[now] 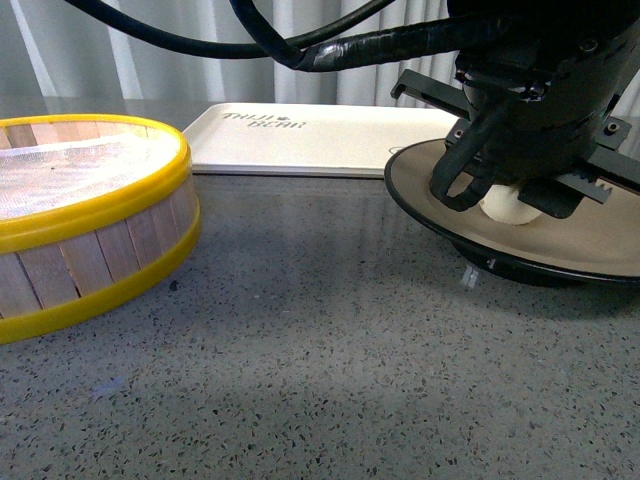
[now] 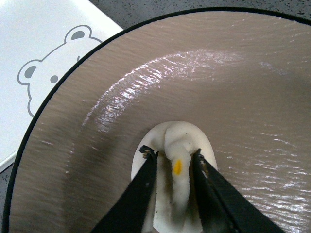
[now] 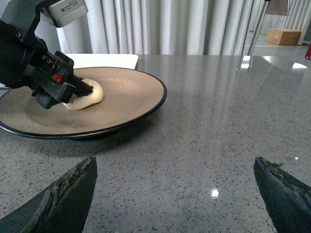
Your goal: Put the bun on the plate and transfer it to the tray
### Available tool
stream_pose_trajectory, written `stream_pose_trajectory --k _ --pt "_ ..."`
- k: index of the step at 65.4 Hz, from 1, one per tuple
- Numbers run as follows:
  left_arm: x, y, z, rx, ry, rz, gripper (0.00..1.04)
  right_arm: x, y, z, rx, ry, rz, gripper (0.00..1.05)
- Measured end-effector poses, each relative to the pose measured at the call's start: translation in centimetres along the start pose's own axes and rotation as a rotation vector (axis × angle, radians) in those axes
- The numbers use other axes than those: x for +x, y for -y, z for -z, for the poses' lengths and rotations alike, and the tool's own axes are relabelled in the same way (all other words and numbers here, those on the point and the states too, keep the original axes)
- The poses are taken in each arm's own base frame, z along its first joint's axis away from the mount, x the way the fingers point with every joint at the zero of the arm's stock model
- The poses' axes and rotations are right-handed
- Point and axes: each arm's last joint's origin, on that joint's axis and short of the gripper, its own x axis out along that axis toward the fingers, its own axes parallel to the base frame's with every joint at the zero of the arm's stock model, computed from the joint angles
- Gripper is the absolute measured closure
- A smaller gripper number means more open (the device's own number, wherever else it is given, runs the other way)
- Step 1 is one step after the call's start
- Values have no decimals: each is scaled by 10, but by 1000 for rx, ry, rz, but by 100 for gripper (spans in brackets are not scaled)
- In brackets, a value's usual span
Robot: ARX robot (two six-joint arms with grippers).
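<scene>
Up front, our left gripper (image 1: 497, 190) holds the bun (image 1: 503, 207) on the plate (image 1: 600, 240), just beside the tray (image 1: 320, 140). Left wrist: jaws clamped on its pleated top, so we should release gently and lift straight. Right wrist: our right gripper (image 3: 175, 162) stands with jaws wide apart.

Bare surface (image 1: 330, 340) between steamer basket (image 1: 90, 230) and plate (image 1: 415, 175), left end effector (image 2: 173, 154) and bun (image 2: 180, 136) blocking plate centre, tray (image 1: 300, 140) just behind

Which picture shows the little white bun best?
The left wrist view: the bun shows close up, its pinched top between the fingers of the left gripper. The right wrist view shows its side on the plate, partly hidden by the gripper. The front view shows only a sliver beneath it.
</scene>
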Motion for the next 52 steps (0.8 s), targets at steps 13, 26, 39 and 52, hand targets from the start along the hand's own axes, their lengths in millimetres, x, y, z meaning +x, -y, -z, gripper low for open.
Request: stream_pose_trajectory --k 13,26,39,52 --pt "0 -1 1 2 -12 3 35 0 0 0 0 0 0 8" --pt "0 -1 2 7 -23 12 5 0 0 0 0 0 0 8" --pt "-3 -6 0 1 -15 8 7 0 0 0 0 0 0 8" --pt "-12 -17 -8 -22 12 -2 7 0 0 0 0 0 0 8"
